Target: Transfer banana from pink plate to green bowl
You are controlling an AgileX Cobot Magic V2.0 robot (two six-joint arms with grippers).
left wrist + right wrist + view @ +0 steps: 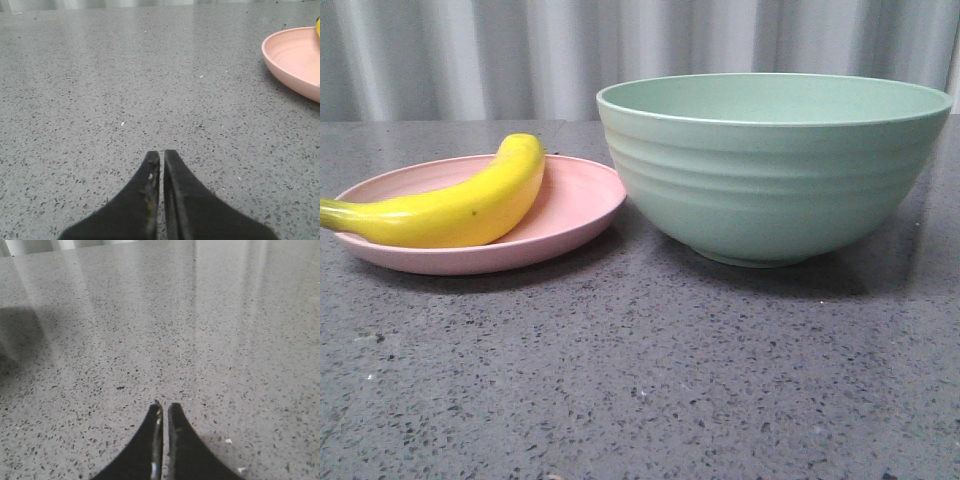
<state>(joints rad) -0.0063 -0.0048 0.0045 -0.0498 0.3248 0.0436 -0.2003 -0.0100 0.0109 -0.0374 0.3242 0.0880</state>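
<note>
A glossy yellow banana point(460, 205) lies across the pink plate point(575, 205) at the left of the front view, its greenish stem past the rim on the left. The tall ridged green bowl point(775, 175) stands just right of the plate, its inner bottom hidden from here. Neither arm shows in the front view. In the left wrist view my left gripper point(161, 153) hangs shut over bare table, holding nothing, with the pink plate point(295, 57) off to one side and a sliver of banana point(318, 26) at the frame edge. My right gripper point(164, 406) is shut over bare table.
The speckled dark grey tabletop point(640, 380) runs from the dishes to the near edge. A pale corrugated wall point(470, 55) stands behind the table. A soft shadow point(20, 335) falls on the surface in the right wrist view.
</note>
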